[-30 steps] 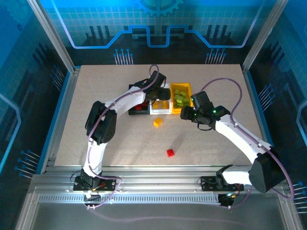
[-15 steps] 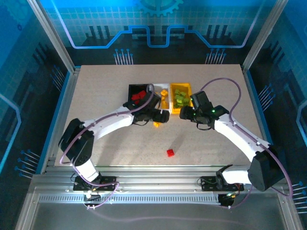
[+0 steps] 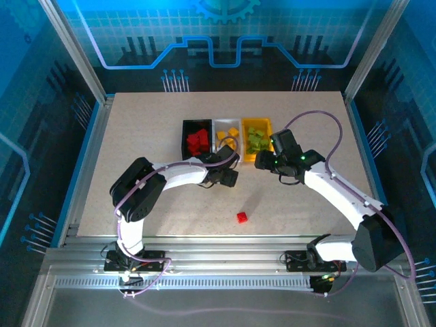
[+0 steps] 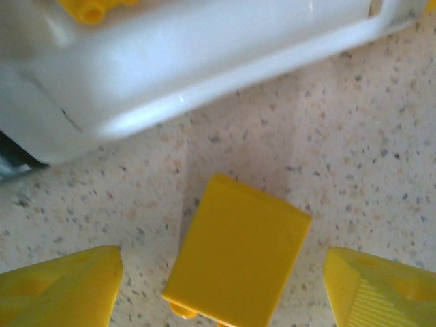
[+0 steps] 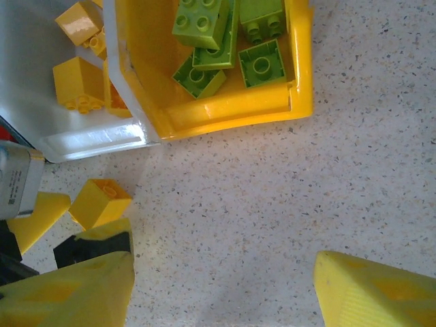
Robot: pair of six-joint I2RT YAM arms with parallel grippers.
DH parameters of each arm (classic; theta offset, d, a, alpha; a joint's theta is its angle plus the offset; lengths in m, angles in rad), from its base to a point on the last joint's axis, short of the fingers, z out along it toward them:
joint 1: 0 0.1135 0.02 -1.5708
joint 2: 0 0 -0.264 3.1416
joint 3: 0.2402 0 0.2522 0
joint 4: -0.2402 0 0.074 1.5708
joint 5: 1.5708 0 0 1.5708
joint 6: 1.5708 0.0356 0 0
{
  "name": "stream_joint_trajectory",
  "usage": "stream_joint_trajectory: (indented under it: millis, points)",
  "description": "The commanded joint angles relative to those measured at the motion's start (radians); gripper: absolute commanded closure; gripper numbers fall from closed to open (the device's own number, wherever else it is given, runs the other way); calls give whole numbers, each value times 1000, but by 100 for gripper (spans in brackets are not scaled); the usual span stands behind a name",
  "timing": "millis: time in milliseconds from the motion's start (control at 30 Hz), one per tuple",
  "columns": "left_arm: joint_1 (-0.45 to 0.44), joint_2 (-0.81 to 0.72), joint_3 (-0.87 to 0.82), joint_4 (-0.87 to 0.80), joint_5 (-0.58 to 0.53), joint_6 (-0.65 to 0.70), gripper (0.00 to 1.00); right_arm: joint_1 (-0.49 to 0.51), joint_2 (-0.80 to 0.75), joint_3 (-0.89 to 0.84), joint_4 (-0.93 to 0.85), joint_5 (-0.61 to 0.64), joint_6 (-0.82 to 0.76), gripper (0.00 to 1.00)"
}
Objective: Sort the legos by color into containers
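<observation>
A yellow lego [image 4: 238, 255] lies flat on the table between the yellow fingers [image 4: 61, 286] of my left gripper [image 4: 221, 289]. That gripper is open, with bare table on both sides of the brick. It sits just in front of the white container [image 4: 204, 54]. The same lego [image 5: 101, 201] appears at the left of the right wrist view. My right gripper [image 5: 221, 293] is open and empty over bare table in front of the yellow container [image 5: 231, 112], which holds green legos [image 5: 225, 41]. A red lego [image 3: 242, 217] lies alone nearer the front.
The black container [image 3: 185, 139] holds red bricks, the white container [image 3: 217, 139] yellow ones. Both grippers [image 3: 229, 177] [image 3: 267, 163] work close together in front of the row. The table's left, right and front areas have free room.
My left arm has swung from above the white container down to the table, and its gripper now straddles the loose yellow lego. The right arm has not moved.
</observation>
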Motion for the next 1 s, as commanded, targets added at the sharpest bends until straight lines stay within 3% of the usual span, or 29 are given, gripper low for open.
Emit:
stream_joint_trajectory:
  millis: [0, 100, 233, 400, 767, 967]
  points:
    - [-3, 33, 24, 51, -69, 54, 27, -5, -17, -6, 2, 2, 13, 29]
    - [-3, 52, 41, 37, -56, 55, 40, -5, -13, -2, 3, 2, 14, 29]
    - [-3, 68, 38, 35, -53, 48, 45, -6, -9, 2, 3, 0, 14, 29]
    - [-6, 75, 39, 29, -46, 37, 58, -7, -26, 11, -2, 2, -6, 29]
    - [-14, -148, -8, 11, 67, -72, 66, -20, -20, 40, -8, -16, 2, 29]
    - [78, -216, 74, 8, 153, -140, 67, -28, -26, 12, -6, -11, 10, 29]
